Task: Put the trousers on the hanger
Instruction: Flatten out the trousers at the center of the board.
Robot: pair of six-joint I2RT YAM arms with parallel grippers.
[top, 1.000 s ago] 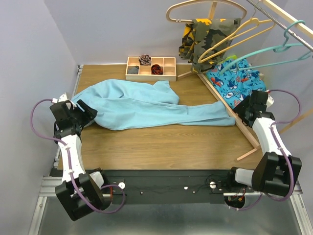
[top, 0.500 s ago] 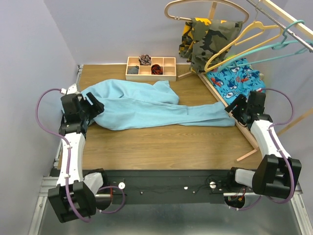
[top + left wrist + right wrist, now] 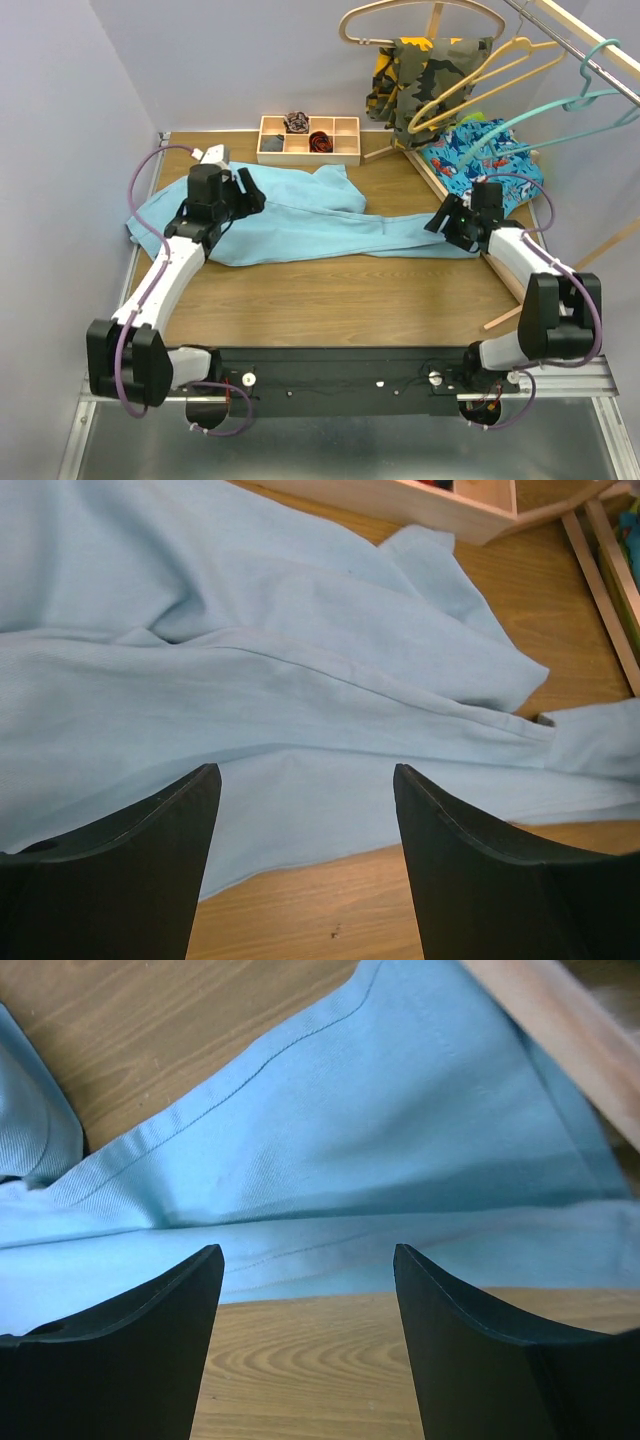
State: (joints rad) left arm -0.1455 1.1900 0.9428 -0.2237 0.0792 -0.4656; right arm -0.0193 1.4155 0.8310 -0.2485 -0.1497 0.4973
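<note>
Two black claws stand spread wide with nothing between their wedge-shaped fingers. The left gripper (image 3: 243, 196) hovers over the broad, bunched end of the trousers (image 3: 320, 225) at left of centre, and the right gripper (image 3: 447, 218) is over the narrow leg end at right of centre, where a stitched hem line shows. The soft, wrinkled sky-blue cloth lies stretched across the wood-grain table (image 3: 330, 290). The hanger (image 3: 560, 105), a thin teal triangular frame with a hook, hangs at the upper right, well apart from the trousers.
</note>
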